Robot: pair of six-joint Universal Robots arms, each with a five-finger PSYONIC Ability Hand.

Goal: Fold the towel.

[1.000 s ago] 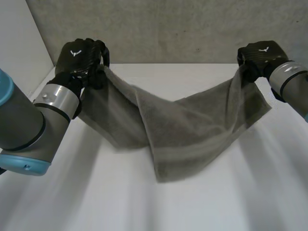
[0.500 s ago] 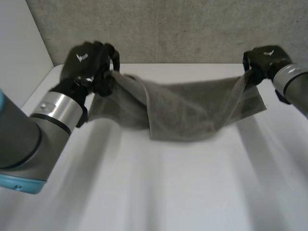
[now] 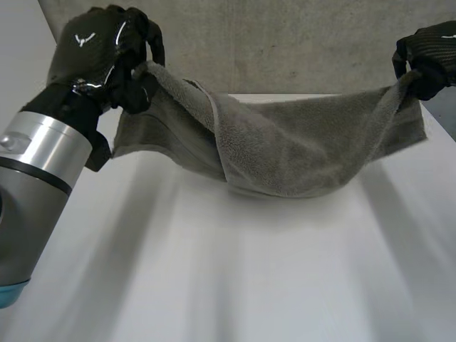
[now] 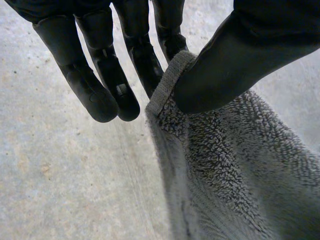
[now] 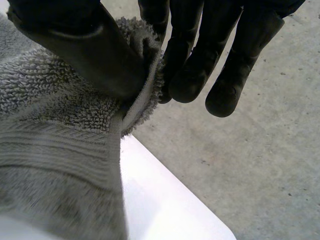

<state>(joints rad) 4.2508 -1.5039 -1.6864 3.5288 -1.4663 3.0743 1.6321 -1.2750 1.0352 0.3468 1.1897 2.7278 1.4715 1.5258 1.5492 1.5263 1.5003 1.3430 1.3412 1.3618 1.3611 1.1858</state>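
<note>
White surface [image 3: 214, 285] nearest. Grey towel [image 3: 285, 153] slung above surface's far half between both hands, middle sagging low; contact with surface could not be told. Left hand [image 3: 92, 50] raised at far-left corner, thumb and fingers pinching towel's corner hem. Right hand [image 3: 431, 50] at far-right corner, pinching opposite corner. Concrete wall [image 3: 285, 43] behind.
</note>
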